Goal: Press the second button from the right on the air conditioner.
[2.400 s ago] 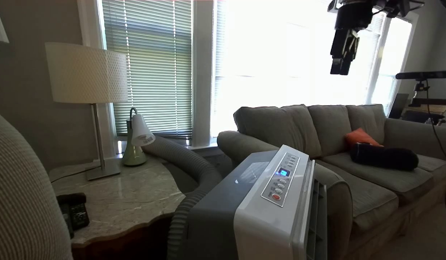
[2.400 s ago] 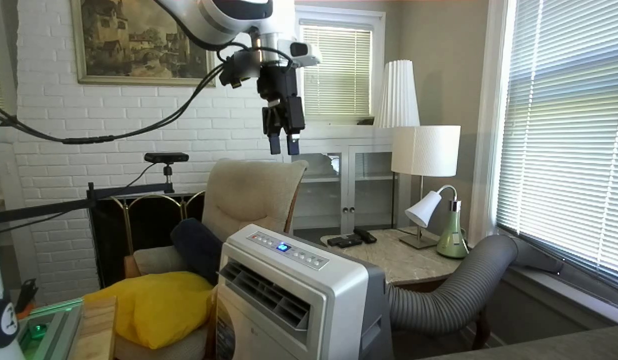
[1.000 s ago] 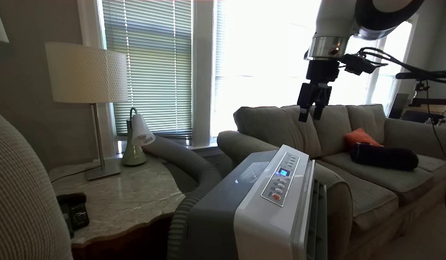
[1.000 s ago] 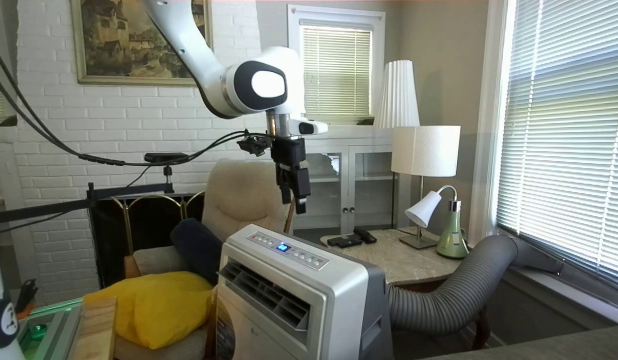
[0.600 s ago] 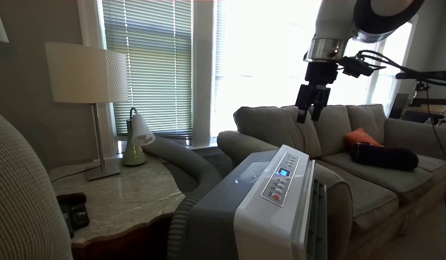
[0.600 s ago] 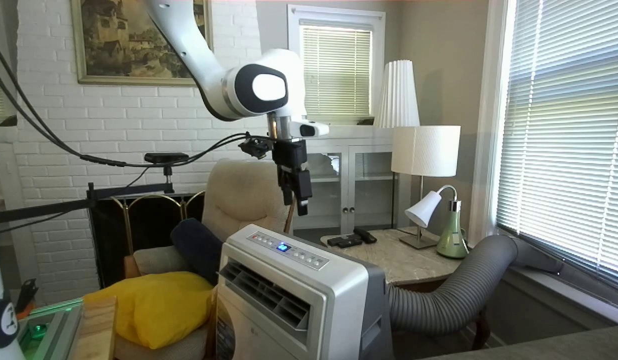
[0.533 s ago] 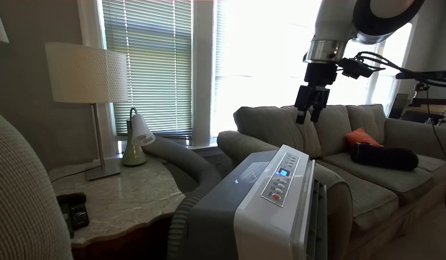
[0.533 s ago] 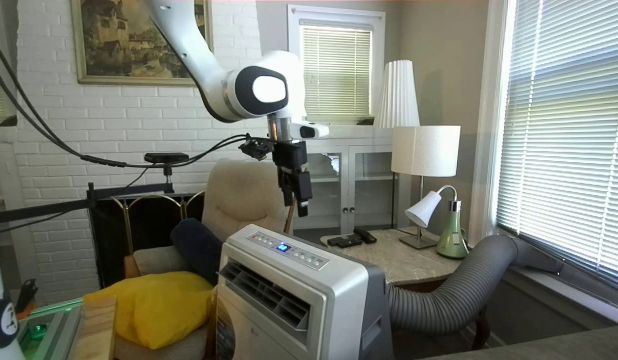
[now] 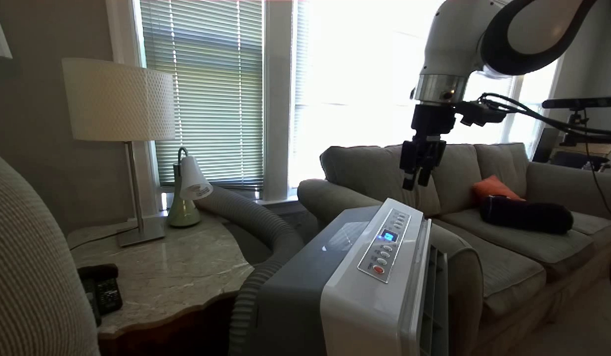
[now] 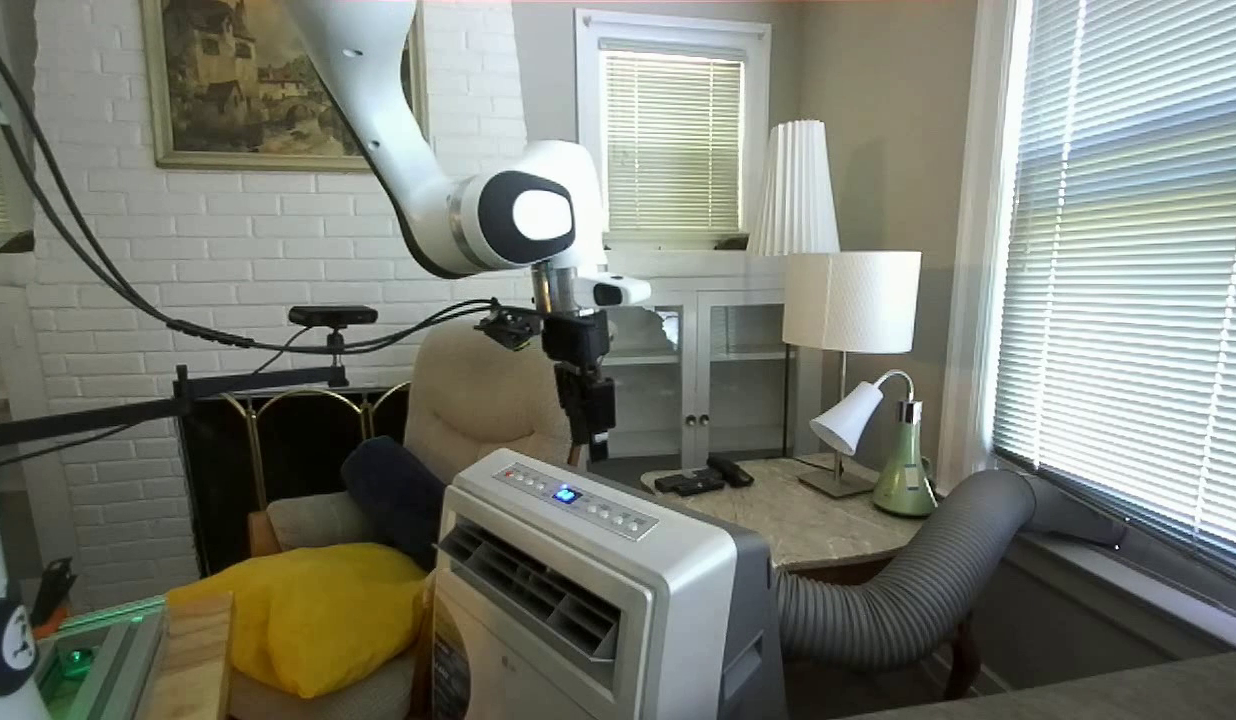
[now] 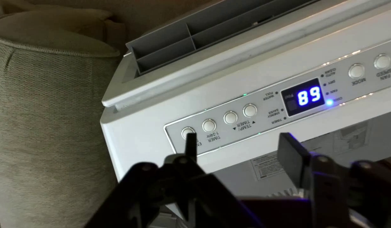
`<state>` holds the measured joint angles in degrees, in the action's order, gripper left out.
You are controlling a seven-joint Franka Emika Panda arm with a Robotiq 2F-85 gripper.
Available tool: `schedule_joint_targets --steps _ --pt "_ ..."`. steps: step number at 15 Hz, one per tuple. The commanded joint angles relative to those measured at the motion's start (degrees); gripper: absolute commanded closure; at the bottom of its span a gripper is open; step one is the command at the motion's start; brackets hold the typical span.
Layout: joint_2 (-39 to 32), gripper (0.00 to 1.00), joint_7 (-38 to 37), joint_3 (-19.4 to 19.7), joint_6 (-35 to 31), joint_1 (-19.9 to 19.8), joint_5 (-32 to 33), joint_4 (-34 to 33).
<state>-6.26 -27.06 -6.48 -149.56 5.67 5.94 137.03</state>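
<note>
We're at the lining-up step, by our reckoning, with the press to come: next we need a finger (image 11: 191,147) brought over the second button (image 11: 209,125) from the right, then straight down. Across the wrist view we go: sofa (image 11: 53,126) down the left, then the air conditioner (image 11: 214,95) slanting to the upper right. Its lettering (image 11: 213,136) stands upside down to us, so we take its right end as the left one here. There's the end button (image 11: 187,130), just below centre, partly behind that same finger; next along, our target as we judge it, just up and right of the fingertip. On rightward, the other finger, lower right of centre: so the gripper (image 11: 238,139) is spread wide, nothing in its grasp. Past it, the display (image 11: 303,96), lit blue. And in both exterior views the gripper hangs above the air conditioner, not touching it.
</note>
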Motion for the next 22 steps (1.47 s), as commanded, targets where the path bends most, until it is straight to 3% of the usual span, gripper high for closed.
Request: schedule_joint_targets --steps 1,5,7,14,22 --pt "-3.8 0.62 -6.5 2.4 -3.0 2.5 5.8 -2.0" --pt "-6.6 0.91 -9.3 4.3 -4.1 4.9 8.2 -3.5" --pt "-7.6 1.00 -10.4 5.3 -3.3 6.1 8.9 -4.3" --pt "-10.9 1.00 -13.1 8.5 -2.8 9.4 10.7 -6.5" --pt "-13.0 1.00 -11.8 9.1 -0.1 11.1 9.6 -7.7"
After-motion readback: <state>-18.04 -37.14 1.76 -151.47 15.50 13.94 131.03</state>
